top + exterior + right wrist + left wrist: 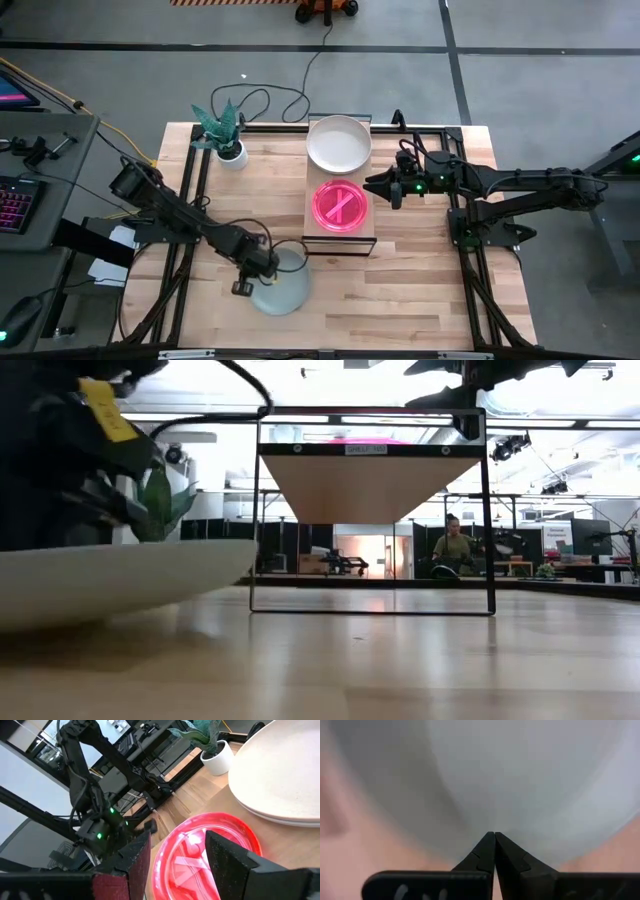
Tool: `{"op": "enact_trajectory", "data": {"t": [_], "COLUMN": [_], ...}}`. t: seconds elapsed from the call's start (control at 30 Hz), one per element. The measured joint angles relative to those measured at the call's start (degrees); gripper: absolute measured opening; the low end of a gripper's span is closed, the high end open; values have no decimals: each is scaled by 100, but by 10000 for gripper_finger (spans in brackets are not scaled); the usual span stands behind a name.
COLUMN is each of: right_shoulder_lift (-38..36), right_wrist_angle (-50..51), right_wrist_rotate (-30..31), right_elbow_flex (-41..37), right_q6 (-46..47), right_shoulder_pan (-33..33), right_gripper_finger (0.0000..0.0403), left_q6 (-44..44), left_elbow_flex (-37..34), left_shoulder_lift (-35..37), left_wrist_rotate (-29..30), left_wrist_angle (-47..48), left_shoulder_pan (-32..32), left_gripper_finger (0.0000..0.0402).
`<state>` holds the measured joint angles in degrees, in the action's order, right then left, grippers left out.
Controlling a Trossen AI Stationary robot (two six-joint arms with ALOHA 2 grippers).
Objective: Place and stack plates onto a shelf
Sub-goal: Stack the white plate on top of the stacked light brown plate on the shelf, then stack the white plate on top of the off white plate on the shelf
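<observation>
A pale plate (285, 285) lies on the tabletop near the near edge; it fills the left wrist view (520, 780) and looms at the left of the low view (100, 585). My left gripper (250, 278) is shut at its left rim. The shelf (338, 243) stands mid-table, with pale plates (338, 143) on its far end and a pink plate (340, 205) on its near end. My right gripper (383, 188) hovers open just right of the pink plate (200, 855), touching nothing. My left gripper (494, 836) has its shut fingertips over the pale plate's left rim (470, 851), slanting down from the table's left. The rim runs across the tips, not between them. I cannot tell whether the tips touch the plate. The plate seems to rest on the table.
A small potted plant (225, 130) stands at the far left corner of the table, left of the shelf. Black frame rails run along the table's left and right sides (190, 190). A person sits far off in the room (452, 550).
</observation>
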<state>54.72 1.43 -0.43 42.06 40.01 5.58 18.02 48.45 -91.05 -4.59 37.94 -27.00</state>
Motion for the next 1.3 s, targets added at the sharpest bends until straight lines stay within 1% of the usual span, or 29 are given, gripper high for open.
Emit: {"op": "enact_trajectory", "data": {"t": [0.2, 0.3, 0.4, 0.5, 0.57, 0.6, 0.67, 0.8, 0.93, 1.07, 1.17, 1.3], "right_shoulder_lift": [0, -1, 0, 1, 1, 2, -2, 1, 0, 2, 0, 0], "right_wrist_angle": [7, -2, 3, 14, 19, 17, 17, 72, 104, 112, 114, 135], "right_wrist_rotate": [0, 0, 0, 2, 2, 5, 48, 87, 87, 90, 90, 92], "right_elbow_flex": [0, -1, -2, -2, -2, -2, -2, -2, -2, -2, -2, -2], "right_q6": [0, 0, 0, 0, 0, 0, -2, -2, -2, 0, -1, -2], "right_shoulder_pan": [0, 0, 2, 0, 0, 1, 1, 2, 1, 2, 1, 2], "right_gripper_finger": [171, 171, 171, 171, 171, 171, 171, 171, 171, 171, 171, 171], "left_q6": [20, 273, 624, 1174, 1582, 1758, 2022, 2424, 2756, 2988, 3090, 3139], "left_elbow_flex": [-181, -398, -636, -849, -978, -1035, -1161, -1448, -1796, -2024, -2122, -2213], "left_shoulder_lift": [675, 1245, 1906, 2493, 2743, 2817, 2930, 2957, 2952, 2951, 2951, 2946], "left_wrist_rotate": [180, 238, 411, 741, 1012, 1116, 1190, 1168, 966, 945, 948, 1067], "left_wrist_angle": [933, 1215, 1196, 712, 407, 289, 370, 285, -393, -956, -1095, -1056], "left_shoulder_pan": [-9, -9, -7, 14, 44, 59, 123, 265, 422, 557, 667, 803], "left_gripper_finger": [0, 0, 0, 0, 2, 5, 16, 57, 103, 139, 156, 166]}}
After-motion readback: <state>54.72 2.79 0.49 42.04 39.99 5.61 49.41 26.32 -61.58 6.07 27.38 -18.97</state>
